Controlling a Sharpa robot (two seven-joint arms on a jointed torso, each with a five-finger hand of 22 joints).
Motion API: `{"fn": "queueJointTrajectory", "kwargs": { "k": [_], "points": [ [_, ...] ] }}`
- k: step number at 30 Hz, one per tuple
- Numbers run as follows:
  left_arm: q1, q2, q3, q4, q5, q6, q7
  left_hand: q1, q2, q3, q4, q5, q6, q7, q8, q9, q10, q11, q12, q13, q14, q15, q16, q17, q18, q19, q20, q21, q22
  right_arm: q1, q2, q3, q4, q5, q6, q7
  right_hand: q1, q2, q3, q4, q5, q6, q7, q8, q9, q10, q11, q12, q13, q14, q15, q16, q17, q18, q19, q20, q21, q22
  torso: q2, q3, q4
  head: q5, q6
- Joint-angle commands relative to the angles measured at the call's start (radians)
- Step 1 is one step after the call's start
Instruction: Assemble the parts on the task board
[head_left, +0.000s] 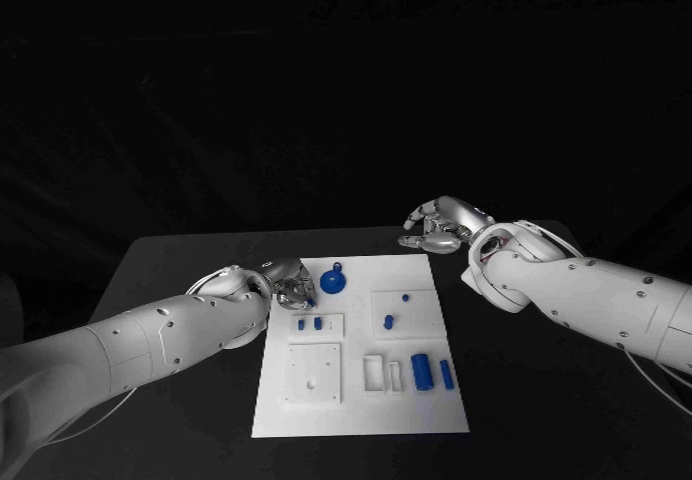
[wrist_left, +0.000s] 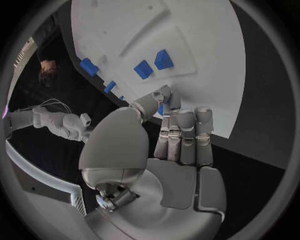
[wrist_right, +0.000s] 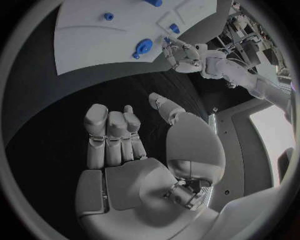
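The white task board (head_left: 361, 410) lies in the middle of the black table. My left hand (head_left: 289, 283) is at the board's far left edge, thumb and a finger pinching a small blue part (wrist_left: 160, 109), mostly hidden by the fingers (wrist_left: 181, 132). A round blue part with a handle (head_left: 335, 281) lies just right of that hand. Two small blue pegs (head_left: 309, 323) stand in a narrow oblong plate nearer me. My right hand (head_left: 440, 225) hovers over the table beyond the board's far right corner, fingers apart and holding nothing (wrist_right: 125, 145).
A blue cylinder (head_left: 421, 371) and a slim blue bar (head_left: 447, 373) lie near the board's right side. Two small blue pieces (head_left: 388, 321) sit on the raised square plate above them. Bare black table surrounds the board (wrist_right: 94, 35).
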Motion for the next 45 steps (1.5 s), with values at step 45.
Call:
{"fn": "queueJointTrajectory", "kwargs": {
  "k": [45],
  "points": [
    [-0.007,0.011,-0.048,0.017,-0.094,-0.025,-0.004,-0.007,-0.004,0.017,-0.007,0.01,0.002,0.001,-0.005,-0.008,0.004,-0.002,-0.01,-0.002,0.002,-0.003,0.009,-0.003,0.027,0.003,-0.049,0.006,0.015,0.0,0.0,0.0,-0.002,-0.006,0.011,0.006,0.008,0.0,-0.006,0.0,0.003,0.009,0.007,-0.005,0.002,-0.04,0.01,0.005,-0.003,0.007,-0.002,-0.004,0.002,0.118,0.004,-0.007,-0.007,0.007,-0.001,0.0,0.0007,-0.006,-0.006]
  ]
}}
